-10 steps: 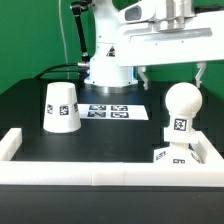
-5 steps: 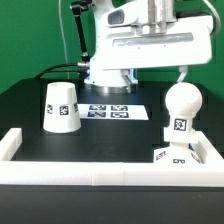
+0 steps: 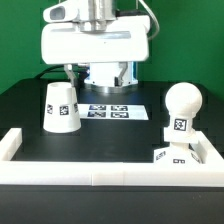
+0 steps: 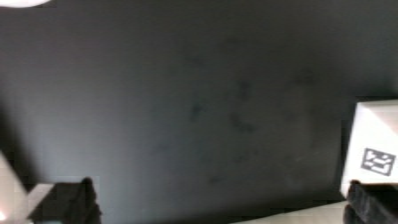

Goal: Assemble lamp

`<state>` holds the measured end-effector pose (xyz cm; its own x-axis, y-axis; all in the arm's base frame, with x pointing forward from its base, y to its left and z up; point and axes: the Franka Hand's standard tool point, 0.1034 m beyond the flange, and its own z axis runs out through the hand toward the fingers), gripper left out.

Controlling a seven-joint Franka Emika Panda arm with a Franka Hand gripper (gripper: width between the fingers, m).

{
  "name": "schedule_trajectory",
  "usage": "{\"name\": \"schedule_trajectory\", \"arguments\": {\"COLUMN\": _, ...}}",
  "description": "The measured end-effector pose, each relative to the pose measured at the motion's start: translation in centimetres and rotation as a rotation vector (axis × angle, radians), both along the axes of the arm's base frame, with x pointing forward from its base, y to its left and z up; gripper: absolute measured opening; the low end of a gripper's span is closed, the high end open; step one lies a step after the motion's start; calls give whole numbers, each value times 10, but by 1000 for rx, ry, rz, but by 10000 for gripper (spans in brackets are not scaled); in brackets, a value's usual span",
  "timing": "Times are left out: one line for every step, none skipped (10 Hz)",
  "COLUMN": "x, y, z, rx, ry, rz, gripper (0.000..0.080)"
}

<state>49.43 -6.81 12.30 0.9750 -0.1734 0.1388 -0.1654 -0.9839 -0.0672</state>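
The white cone shade (image 3: 60,107) stands on the black table at the exterior view's left. The ball-shaped bulb (image 3: 181,108) stands upright on the low base block (image 3: 177,153) at the right, by the rail. My gripper (image 3: 101,72) hangs open and empty high over the back of the table, above and behind the shade, touching nothing. In the wrist view the gripper (image 4: 222,205) shows two dark fingertips (image 4: 63,205) wide apart over bare black table. A white tagged piece (image 4: 374,150) shows at the picture's edge; I cannot tell which part it is.
The marker board (image 3: 112,111) lies flat on the table between the shade and the bulb. A long white rail (image 3: 100,170) edges the table's front and both sides. The robot's white base (image 3: 108,75) stands behind the marker board.
The gripper has moved steadily toward the exterior view's left, from above the bulb to above the area behind the shade and marker board. The lamp parts have not moved.
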Motion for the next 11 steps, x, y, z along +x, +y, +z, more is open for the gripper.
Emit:
{"name": "schedule_trajectory", "arguments": {"x": -9, "y": -11, "z": 0, "rx": -3, "ry": 1, "rz": -5, "gripper": 699}}
{"name": "schedule_trajectory", "arguments": {"x": -7, "y": -15, "z": -1, "rx": -4, "ry": 2, "rz": -11, "gripper": 699}}
{"name": "schedule_trajectory", "arguments": {"x": -8, "y": -13, "z": -1, "rx": -4, "ry": 4, "rz": -7, "gripper": 699}}
{"name": "schedule_trajectory", "arguments": {"x": -9, "y": -12, "z": -2, "rx": -3, "ry": 5, "rz": -6, "gripper": 699}}
{"name": "schedule_trajectory", "arguments": {"x": -11, "y": -12, "z": -2, "rx": -3, "ry": 7, "rz": -7, "gripper": 699}}
{"name": "schedule_trajectory", "arguments": {"x": -18, "y": -12, "z": -4, "rx": -2, "ry": 13, "rz": -7, "gripper": 699}}
{"name": "schedule_trajectory", "arguments": {"x": -25, "y": -11, "z": -5, "rx": -1, "ry": 18, "rz": -8, "gripper": 699}}
{"name": "schedule_trajectory", "arguments": {"x": -42, "y": -14, "z": -7, "rx": 1, "ry": 30, "rz": -17, "gripper": 699}}
{"name": "schedule_trajectory", "arguments": {"x": -60, "y": -18, "z": -6, "rx": 4, "ry": 41, "rz": -31, "gripper": 699}}
{"name": "schedule_trajectory", "arguments": {"x": -75, "y": -21, "z": -6, "rx": 8, "ry": 46, "rz": -44, "gripper": 699}}
{"name": "schedule_trajectory", "arguments": {"x": -88, "y": -23, "z": -7, "rx": 9, "ry": 48, "rz": -53, "gripper": 699}}
